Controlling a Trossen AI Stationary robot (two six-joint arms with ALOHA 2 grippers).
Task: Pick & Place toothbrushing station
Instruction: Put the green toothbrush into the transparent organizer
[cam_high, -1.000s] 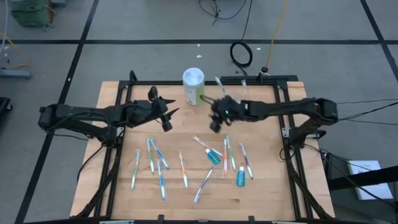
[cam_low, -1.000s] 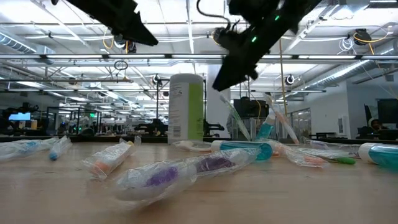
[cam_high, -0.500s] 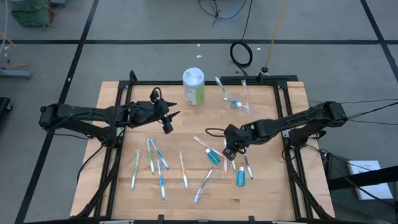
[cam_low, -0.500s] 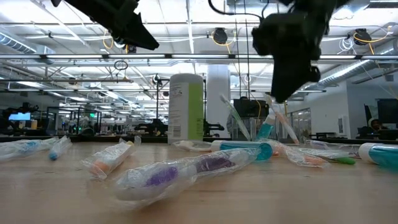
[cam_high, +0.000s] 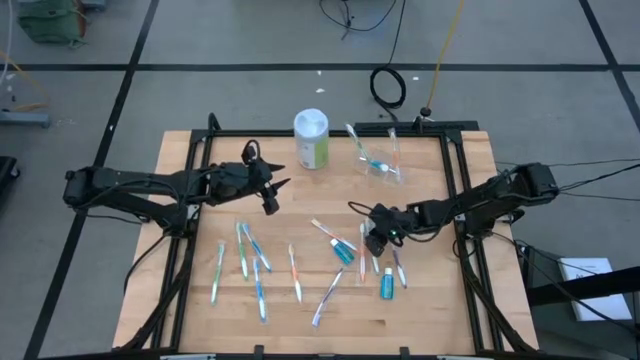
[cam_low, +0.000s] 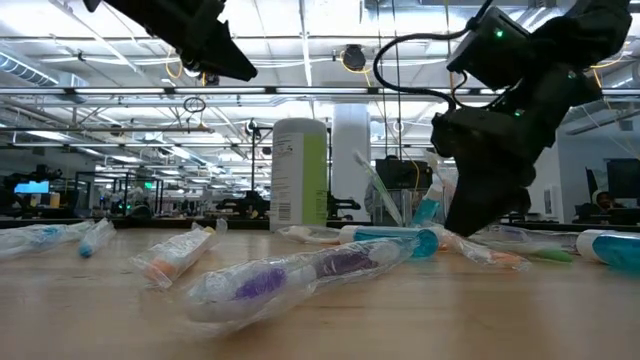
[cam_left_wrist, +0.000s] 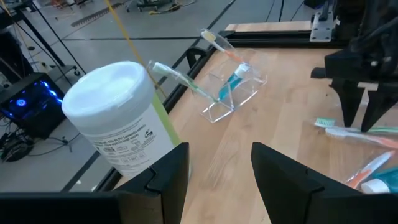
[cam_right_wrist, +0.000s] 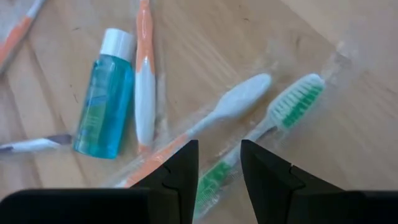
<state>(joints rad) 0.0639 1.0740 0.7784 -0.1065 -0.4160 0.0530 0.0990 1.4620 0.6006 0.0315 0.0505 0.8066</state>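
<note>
Orange- and green-handled brushes lie wrapped on the tabletop (cam_high: 200, 310) straight beneath the right gripper (cam_right_wrist: 219, 163), whose jaws stand apart with nothing between them. A second ago this gripper was up by the cup (cam_high: 383, 160) at the far side of the tabletop; it has since swung away and dropped low over the cluster of brushes on the right side. The cup already carries two brushes and a teal tube, so I judge one delivery finished and a fresh pick just starting.

In the right wrist view the orange brush (cam_right_wrist: 205, 124) and the green brush (cam_right_wrist: 273, 121) run side by side, nearly touching, with their heads away from the jaws. A teal bottle (cam_right_wrist: 99, 99) lies just beside them. The two handles sit so close that closing on one alone may be awkward.

The left gripper (cam_high: 272, 188) hovers over the middle of the tabletop, near the white-lidded canister (cam_high: 311, 138); its jaws are partly open and empty, and it has not moved. More brushes (cam_high: 250, 255) lie scattered on the near left.
</note>
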